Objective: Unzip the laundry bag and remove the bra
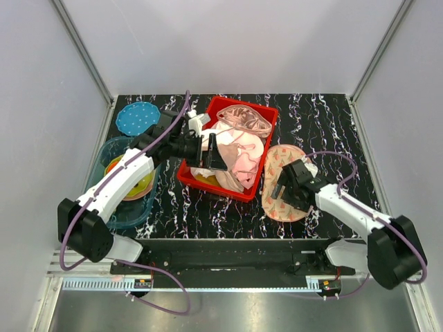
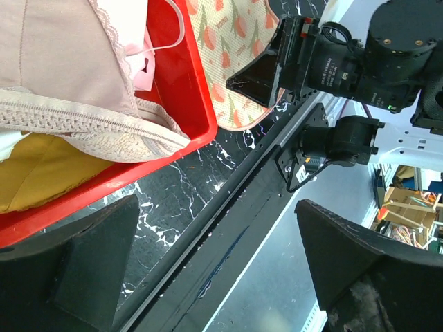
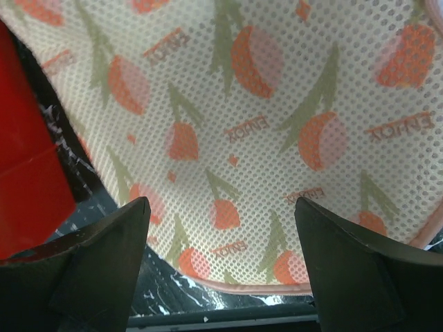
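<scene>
The laundry bag (image 1: 289,166), peach-cream mesh with orange flowers and pink trim, lies flat on the table right of the red bin (image 1: 259,176). It fills the right wrist view (image 3: 263,117) and shows in the left wrist view (image 2: 225,55). My right gripper (image 1: 277,192) is open just above the bag's near end (image 3: 220,202), holding nothing. My left gripper (image 1: 211,153) is open and empty over the bin's near left part (image 2: 216,204). A beige-pink garment with a lace band, seemingly the bra (image 2: 62,83), lies in the bin.
The red bin also holds white and pale-pink garments (image 1: 243,155), a pink patterned item (image 1: 243,119) and yellow cloth (image 2: 41,173). A clear blue bin (image 1: 114,211) with dishes stands at the left. A blue dotted disc (image 1: 137,117) lies at the back left.
</scene>
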Action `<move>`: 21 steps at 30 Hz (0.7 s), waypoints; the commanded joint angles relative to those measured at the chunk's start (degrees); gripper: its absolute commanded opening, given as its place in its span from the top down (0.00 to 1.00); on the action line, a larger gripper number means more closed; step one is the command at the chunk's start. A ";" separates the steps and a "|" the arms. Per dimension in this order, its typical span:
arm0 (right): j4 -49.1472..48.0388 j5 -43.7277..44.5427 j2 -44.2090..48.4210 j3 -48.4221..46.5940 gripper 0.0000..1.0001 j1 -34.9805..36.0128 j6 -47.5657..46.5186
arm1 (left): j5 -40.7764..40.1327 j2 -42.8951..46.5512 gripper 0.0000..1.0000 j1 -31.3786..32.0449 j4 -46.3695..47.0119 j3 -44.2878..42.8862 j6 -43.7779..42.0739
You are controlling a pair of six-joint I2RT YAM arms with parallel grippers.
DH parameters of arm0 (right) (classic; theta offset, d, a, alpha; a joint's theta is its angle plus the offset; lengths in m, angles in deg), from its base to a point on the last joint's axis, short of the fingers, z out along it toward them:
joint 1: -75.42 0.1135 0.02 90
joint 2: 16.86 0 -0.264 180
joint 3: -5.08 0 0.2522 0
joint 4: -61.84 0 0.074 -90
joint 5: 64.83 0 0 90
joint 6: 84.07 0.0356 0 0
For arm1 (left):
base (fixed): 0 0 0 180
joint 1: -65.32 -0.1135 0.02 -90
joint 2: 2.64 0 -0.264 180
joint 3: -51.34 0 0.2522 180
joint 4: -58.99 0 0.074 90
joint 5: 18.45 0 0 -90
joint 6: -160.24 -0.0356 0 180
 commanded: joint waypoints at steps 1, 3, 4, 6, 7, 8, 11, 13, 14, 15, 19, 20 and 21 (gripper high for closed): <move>-2.57 6.17 -4.25 -3.87 0.08 -0.46 2.59 | -2.30 2.95 0.01 -0.11 0.72 -1.78 -0.95; 0.68 9.25 -4.34 -5.54 0.06 -0.90 2.41 | -3.00 3.74 0.01 -0.11 -0.07 -1.34 -1.47; 2.18 12.57 -3.99 -5.81 0.02 -1.42 2.32 | -3.36 3.91 0.01 -0.11 -0.25 -1.16 -1.56; 3.34 10.79 -3.20 -5.38 0.02 -6.59 1.27 | -3.89 4.27 0.01 -0.20 -0.16 -0.81 -1.56; 3.16 8.41 -2.50 -5.02 0.02 -9.48 0.31 | -3.71 4.27 0.01 -0.20 -0.25 -0.72 -1.48; 3.16 6.13 -2.06 -5.37 0.02 -14.47 -0.14 | -3.54 4.01 0.01 -0.20 -0.07 -0.81 -1.39; 3.16 4.88 -0.48 -8.35 0.02 -15.14 -0.76 | -2.92 2.42 0.01 -0.11 0.10 -1.60 -0.86; 3.51 4.87 0.40 -9.76 0.03 -15.14 -1.54 | -2.31 1.81 0.01 -0.11 0.10 -2.56 -0.51; 4.38 5.05 0.93 -10.90 0.03 -15.14 -1.90 | -2.30 1.89 0.01 -0.11 0.02 -2.74 -0.51; 4.47 5.57 1.63 -11.26 0.03 -15.22 -2.25 | -2.91 2.15 0.01 -0.11 0.10 -2.92 -0.51; 6.23 12.15 6.54 -10.47 0.02 -15.14 -2.52 | -7.48 4.00 0.01 -0.37 -0.33 -3.27 -0.68; 8.23 14.17 7.34 -10.04 0.02 -15.22 -1.56 | -8.97 4.44 0.01 -0.64 -0.86 -3.18 -0.68; 9.47 17.32 8.04 -9.94 0.01 -15.14 -0.59 | -9.42 4.70 0.01 -1.07 -1.12 -3.27 -0.68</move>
